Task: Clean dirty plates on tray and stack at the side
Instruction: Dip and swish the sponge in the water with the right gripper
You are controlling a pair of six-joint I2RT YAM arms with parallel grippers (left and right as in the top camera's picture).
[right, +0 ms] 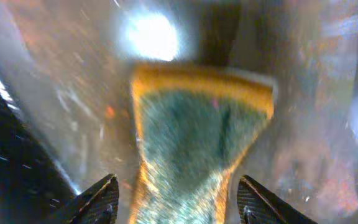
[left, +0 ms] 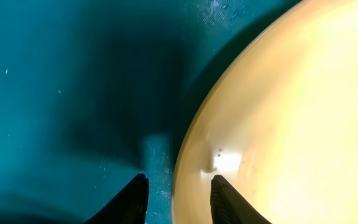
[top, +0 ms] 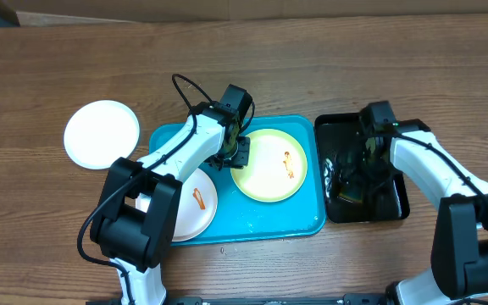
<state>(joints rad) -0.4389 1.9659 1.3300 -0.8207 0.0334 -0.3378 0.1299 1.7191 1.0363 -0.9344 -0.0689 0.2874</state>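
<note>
the pale yellow-green plate lies flat in the right half of the turquoise tray, with an orange smear near its right side. a white plate sits in the tray's lower left corner, partly under the left arm, and carries its own orange streak. the two plates lie close together; whether their rims touch cannot be told. a second white plate rests alone on the wooden worktop, just to the left of the tray, and shows no marks.

the left tool is down at the left edge of the yellow-green plate. in the left wrist view its fingers are spread and straddle the plate's rim: one over the wet tray floor outside the plate, the other over the plate's inner surface. neither finger presses the rim.

to the right of the turquoise tray, just beside it, stands a smaller black tray. the right tool reaches into it. in the right wrist view a sponge, green scouring face up with a yellow edge, lies between the two fingers and narrows toward them. a thin gap seems to show on each side, so i cannot tell whether the tool is pinching the sponge or only framing it. the black tray's floor looks wet and glossy.
</note>
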